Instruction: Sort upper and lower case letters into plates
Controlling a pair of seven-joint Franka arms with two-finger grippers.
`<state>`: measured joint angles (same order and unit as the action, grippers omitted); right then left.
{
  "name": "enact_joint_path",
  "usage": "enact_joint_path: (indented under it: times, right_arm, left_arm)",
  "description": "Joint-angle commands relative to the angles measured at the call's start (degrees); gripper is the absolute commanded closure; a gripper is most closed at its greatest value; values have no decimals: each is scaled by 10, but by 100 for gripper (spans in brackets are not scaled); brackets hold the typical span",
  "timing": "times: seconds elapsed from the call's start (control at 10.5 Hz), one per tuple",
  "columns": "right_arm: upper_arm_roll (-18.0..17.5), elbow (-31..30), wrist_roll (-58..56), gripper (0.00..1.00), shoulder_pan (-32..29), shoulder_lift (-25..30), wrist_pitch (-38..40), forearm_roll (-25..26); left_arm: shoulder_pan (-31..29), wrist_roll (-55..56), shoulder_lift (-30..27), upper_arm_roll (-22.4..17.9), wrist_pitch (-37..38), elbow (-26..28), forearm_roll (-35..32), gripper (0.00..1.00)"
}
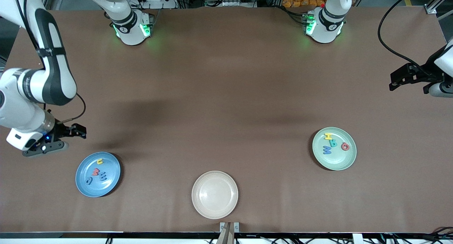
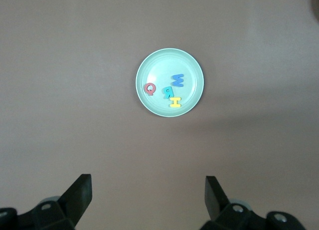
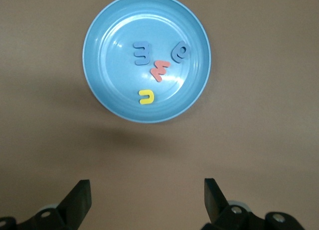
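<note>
An empty cream plate (image 1: 214, 194) sits on the brown table (image 1: 226, 95), near the front camera's edge.

Readable as foam letter shapes only: Q, R, W, I in the pale mint green round plate (image 2: 192, 65); perhaps u, m, e, a in the blue round plate (image 3: 102, 25).

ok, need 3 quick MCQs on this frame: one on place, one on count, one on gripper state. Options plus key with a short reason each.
1. The cream plate lies:
A) nearest the front camera
B) by the arm bases
C) on the blue plate

2. Letters in the green plate:
A) two
B) four
C) six

3. The right gripper is:
A) open, holding nothing
B) shut on a letter
C) gripping the blue plate

Key: 1 A, it sits lowest in the front view. 2 B, the left wrist view shows four. 3 A, its fingers stand apart above the blue plate.
</note>
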<state>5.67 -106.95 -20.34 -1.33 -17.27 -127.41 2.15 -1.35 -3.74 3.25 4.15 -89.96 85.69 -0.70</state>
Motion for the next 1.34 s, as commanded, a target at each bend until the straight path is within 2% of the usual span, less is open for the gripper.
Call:
enact_joint_path:
  times: [0.0, 0.38, 0.67, 0.96, 1.24]
  right_arm:
    - [-7, -91, 34, 0, -7, 90, -6, -7]
    - [-9, -90, 111, 0, 17, 152, 35, -5]
    - [-14, -13, 177, 0, 30, 166, 152, -7]
    - [-19, 27, 178, 0, 29, 201, 215, -12]
    - [-23, 112, 216, 0, 31, 200, 337, -13]
  left_arm:
    - [-8, -2, -7, 4, 3, 6, 7, 0]
    - [-23, -2, 17, 2, -8, 7, 9, 0]
    - [-31, -2, 54, 2, -26, 8, 8, 0]
    - [-38, -2, 83, 2, -44, 13, 9, 0]
    - [-37, -2, 72, 2, -46, 11, 6, 0]
